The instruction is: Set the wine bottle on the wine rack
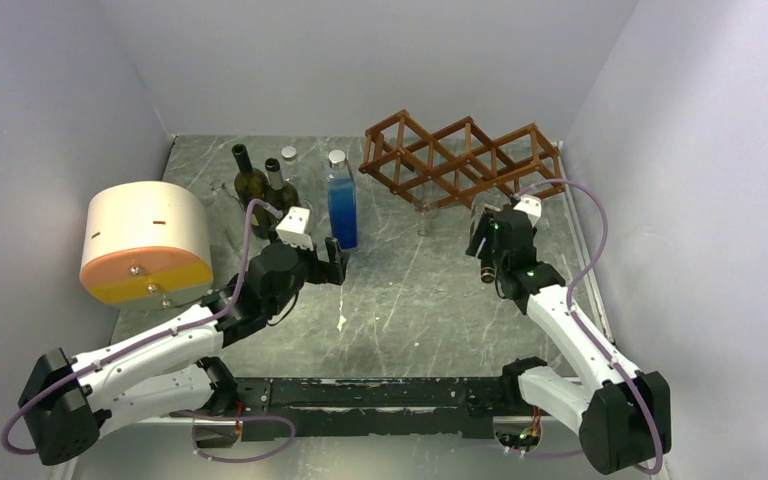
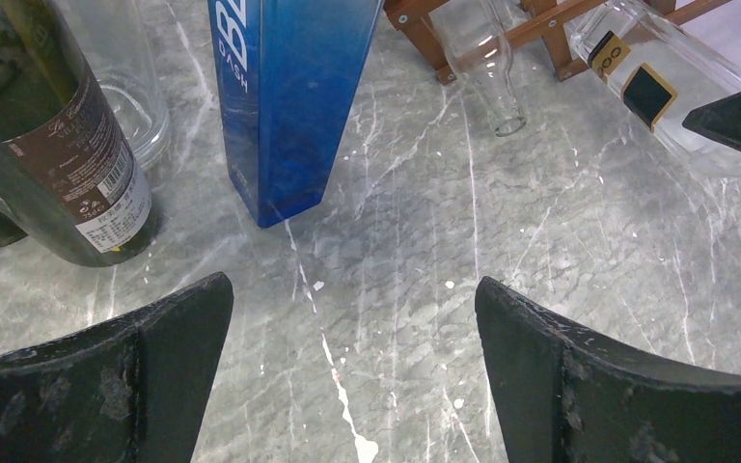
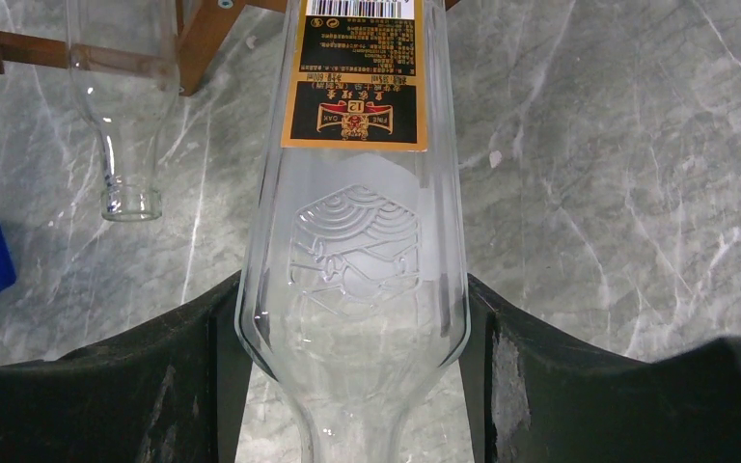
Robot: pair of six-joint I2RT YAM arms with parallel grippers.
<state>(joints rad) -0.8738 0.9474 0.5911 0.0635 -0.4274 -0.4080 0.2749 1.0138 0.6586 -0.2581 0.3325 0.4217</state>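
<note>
The wine bottle (image 3: 352, 241) is clear glass with a gold and black label. My right gripper (image 3: 352, 328) is shut on its shoulder just above the neck. Its body points toward the reddish-brown lattice wine rack (image 1: 460, 160) at the back right, and its far end is cut off by the frame edge. The left wrist view shows the same bottle (image 2: 656, 87) slanting beside the rack's slats (image 2: 425, 34). A second clear bottle (image 3: 121, 116) lies in the rack with its neck sticking out. My left gripper (image 2: 352, 318) hangs open over bare marble, with nothing between its fingers.
A tall blue square bottle (image 1: 341, 205) stands just beyond the left gripper (image 1: 335, 255). Two dark green bottles (image 1: 250, 185) and a clear glass (image 2: 125, 87) stand at the back left. A cream cylinder with an orange face (image 1: 145, 240) sits at the left. White walls enclose the table.
</note>
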